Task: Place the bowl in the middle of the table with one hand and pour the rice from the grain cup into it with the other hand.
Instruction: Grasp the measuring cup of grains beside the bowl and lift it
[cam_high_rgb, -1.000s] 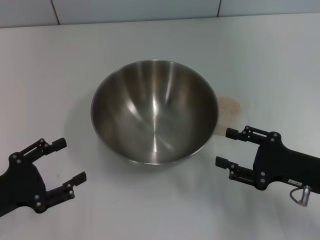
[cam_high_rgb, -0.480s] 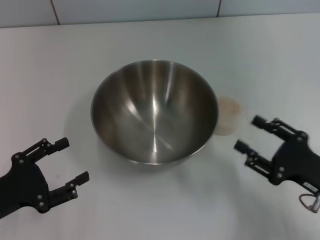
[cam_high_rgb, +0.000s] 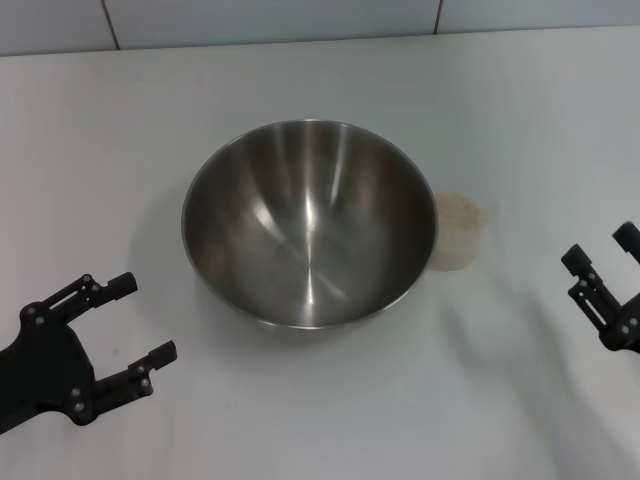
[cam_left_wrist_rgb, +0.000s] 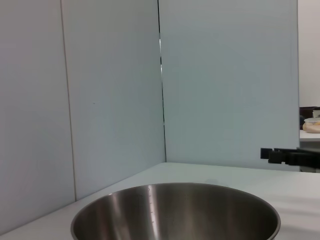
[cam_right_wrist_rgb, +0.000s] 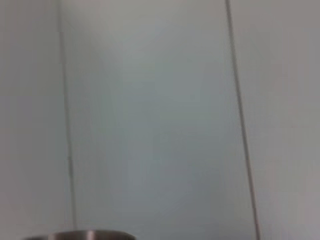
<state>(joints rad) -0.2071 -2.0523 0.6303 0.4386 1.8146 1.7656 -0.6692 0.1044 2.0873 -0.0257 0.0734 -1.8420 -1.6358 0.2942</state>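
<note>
The steel bowl (cam_high_rgb: 310, 225) stands upright and empty in the middle of the white table (cam_high_rgb: 320, 420). The clear grain cup (cam_high_rgb: 458, 235) stands upright just right of the bowl, close to its rim, with pale rice (cam_high_rgb: 459, 213) in it. My left gripper (cam_high_rgb: 143, 318) is open and empty at the near left, apart from the bowl. My right gripper (cam_high_rgb: 598, 247) is open and empty at the far right edge, well clear of the cup. The bowl fills the bottom of the left wrist view (cam_left_wrist_rgb: 175, 212), with the right gripper's fingers (cam_left_wrist_rgb: 287, 156) showing beyond it. The bowl's rim (cam_right_wrist_rgb: 80, 235) just shows in the right wrist view.
Pale blue-grey wall panels (cam_high_rgb: 270, 20) stand along the table's far edge. Bare tabletop lies in front of the bowl and on both sides of it.
My right gripper has drawn back to the right, away from the bowl and cup, and turned. The cup now shows unobstructed. The left gripper, bowl and cup have stayed put.
</note>
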